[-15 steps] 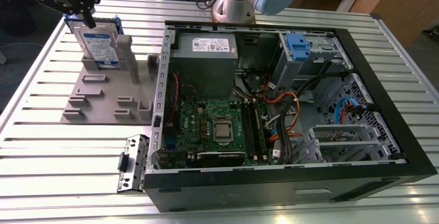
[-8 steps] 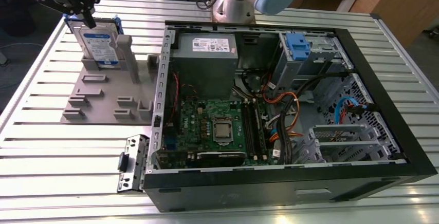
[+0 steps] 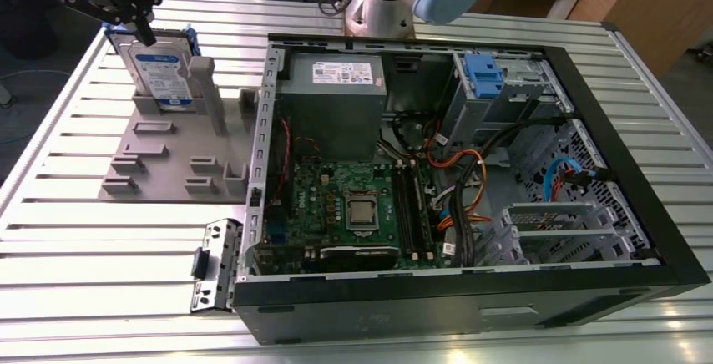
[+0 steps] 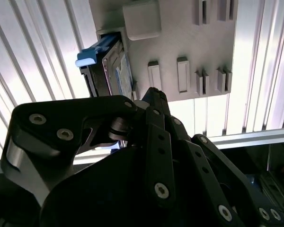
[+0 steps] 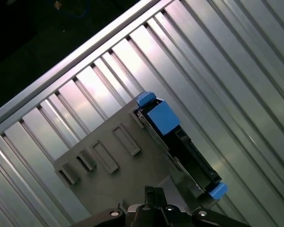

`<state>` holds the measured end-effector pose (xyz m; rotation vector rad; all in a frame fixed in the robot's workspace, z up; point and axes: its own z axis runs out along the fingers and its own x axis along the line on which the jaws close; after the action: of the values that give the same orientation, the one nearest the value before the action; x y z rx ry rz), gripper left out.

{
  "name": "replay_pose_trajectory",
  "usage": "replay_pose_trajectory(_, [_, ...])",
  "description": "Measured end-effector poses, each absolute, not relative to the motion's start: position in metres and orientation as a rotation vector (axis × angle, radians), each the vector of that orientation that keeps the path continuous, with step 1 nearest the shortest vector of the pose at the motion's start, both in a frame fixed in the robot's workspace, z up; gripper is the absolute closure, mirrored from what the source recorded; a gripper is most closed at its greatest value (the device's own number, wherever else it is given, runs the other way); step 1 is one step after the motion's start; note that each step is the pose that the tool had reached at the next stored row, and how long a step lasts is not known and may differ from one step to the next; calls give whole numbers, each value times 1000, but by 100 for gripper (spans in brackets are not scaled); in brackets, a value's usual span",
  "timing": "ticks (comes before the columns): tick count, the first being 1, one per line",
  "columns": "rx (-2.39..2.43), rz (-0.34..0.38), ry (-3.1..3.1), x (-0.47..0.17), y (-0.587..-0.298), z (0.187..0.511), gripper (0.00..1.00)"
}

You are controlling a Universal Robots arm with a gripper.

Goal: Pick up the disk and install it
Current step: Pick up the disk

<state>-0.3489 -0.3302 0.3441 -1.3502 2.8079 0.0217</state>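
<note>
Tool (image 3: 142, 28) at top of upright disk (image 3: 159, 70) in grey holder (image 3: 156, 143) — grip state: shut, holding nothing. Risk: off-centre grasp — disk jamming, dragging holder.

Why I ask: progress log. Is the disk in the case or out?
Out: the disk stands upright in the grey holder.

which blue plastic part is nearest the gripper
The disk, standing on edge in the grey holder, right beneath the gripper; the blue clip sits inside the computer case, away from it.
</note>
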Motion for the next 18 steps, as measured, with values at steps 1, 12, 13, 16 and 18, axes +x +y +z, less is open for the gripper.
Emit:
replay_pose_trajectory(1, [-1358, 22, 2804, -349, -330, 344, 90])
replay_pose_trajectory(12, [-1450, 23, 2758, -349, -330, 344, 90])
replay_pose_trajectory(13, [-1459, 23, 2754, -349, -330, 344, 90])
replay_pose_trajectory(16, [-1485, 24, 2740, -349, -330, 344, 90])
replay_pose_trajectory(18, [-1500, 24, 2732, -349, -330, 344, 90])
